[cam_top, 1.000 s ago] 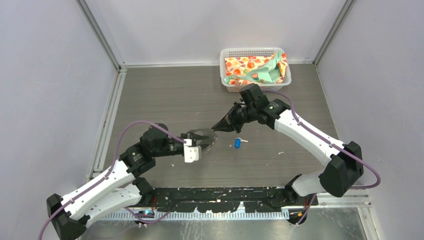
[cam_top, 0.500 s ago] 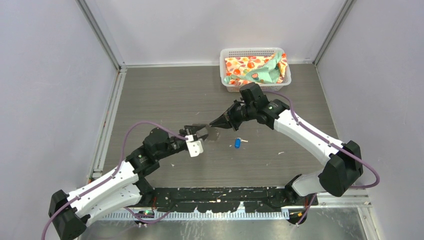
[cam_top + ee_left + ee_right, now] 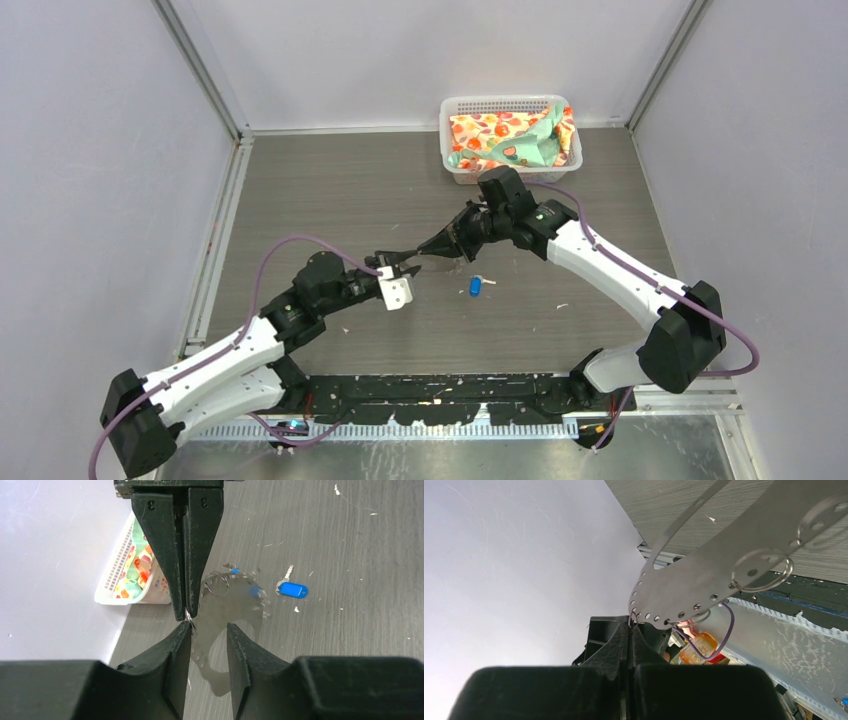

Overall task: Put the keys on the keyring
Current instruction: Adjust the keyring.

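Left gripper (image 3: pixel 208 628), jaws apart, moved up against right gripper (image 3: pixel 186 614) pinched shut on keyring (image 3: pixel 227 605); key (image 3: pixel 293 590) unmoved on table (image 3: pixel 350 555).

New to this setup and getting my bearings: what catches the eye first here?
Over the table, the right gripper is pinched shut on the edge of the silvery keyring, and the left gripper meets it tip to tip with jaws open. A blue-headed key lies on it right of them, and a white basket of bright patterned cloth sits at the far edge.
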Controlling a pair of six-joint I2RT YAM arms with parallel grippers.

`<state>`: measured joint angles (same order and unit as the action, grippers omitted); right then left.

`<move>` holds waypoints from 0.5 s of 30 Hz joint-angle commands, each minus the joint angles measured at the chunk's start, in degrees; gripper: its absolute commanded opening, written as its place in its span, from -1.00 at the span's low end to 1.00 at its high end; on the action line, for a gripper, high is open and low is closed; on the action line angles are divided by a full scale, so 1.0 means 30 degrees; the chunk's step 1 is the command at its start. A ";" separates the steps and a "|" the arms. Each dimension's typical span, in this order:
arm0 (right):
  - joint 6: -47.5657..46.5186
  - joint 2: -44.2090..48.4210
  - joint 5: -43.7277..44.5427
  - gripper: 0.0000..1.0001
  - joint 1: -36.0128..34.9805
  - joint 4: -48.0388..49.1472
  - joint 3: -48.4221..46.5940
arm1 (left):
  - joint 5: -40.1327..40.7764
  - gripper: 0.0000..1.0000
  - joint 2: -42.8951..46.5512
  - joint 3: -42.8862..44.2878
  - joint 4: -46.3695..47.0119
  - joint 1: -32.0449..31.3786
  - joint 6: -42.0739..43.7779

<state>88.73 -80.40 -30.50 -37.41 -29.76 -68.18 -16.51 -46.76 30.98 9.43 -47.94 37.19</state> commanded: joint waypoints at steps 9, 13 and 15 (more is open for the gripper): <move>0.0588 0.0345 -0.0117 -0.99 -0.0370 0.1467 0.0214 | 0.1022 -0.57 -0.0957 0.0672 0.2334 -0.0074 -0.0408; 0.0704 0.0374 -0.0065 -0.98 -0.0532 0.1772 0.0413 | 0.1198 -0.65 -0.1016 0.0697 0.2424 -0.0075 -0.0654; 0.0743 0.0298 -0.0112 -0.98 -0.0626 0.1832 0.0432 | 0.1199 -0.71 -0.1145 0.0744 0.2548 -0.0074 -0.0851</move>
<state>89.73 -80.40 -29.43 -38.00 -28.01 -66.94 -13.02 -49.54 30.98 12.36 -47.94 36.27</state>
